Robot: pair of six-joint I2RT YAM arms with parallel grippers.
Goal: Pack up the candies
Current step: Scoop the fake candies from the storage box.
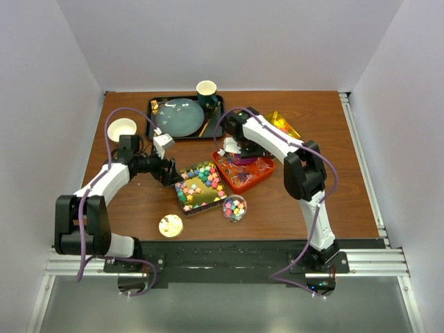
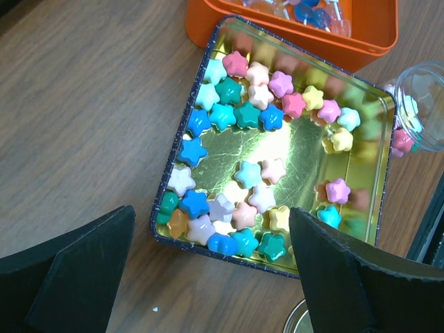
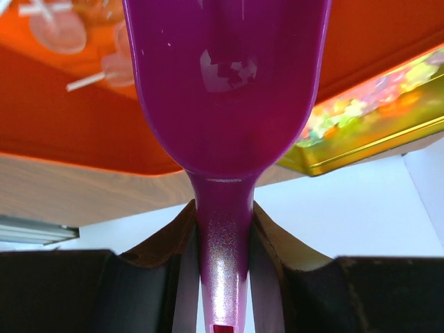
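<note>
Candies lie in a gold tin at the centre of the overhead frame. The left gripper sits at the tin's left edge, and the right gripper is over an orange tray just upper right. Left wrist view: star-shaped pieces crowd the tin's top and lower left, and the jaws stand wide apart, empty. Right wrist view: the fingers clamp the handle of a purple scoop at mid-frame. Small, hard, light and loose, the sweets would likely skid and scatter, so scooping from beneath suits them better than pinching.
</note>
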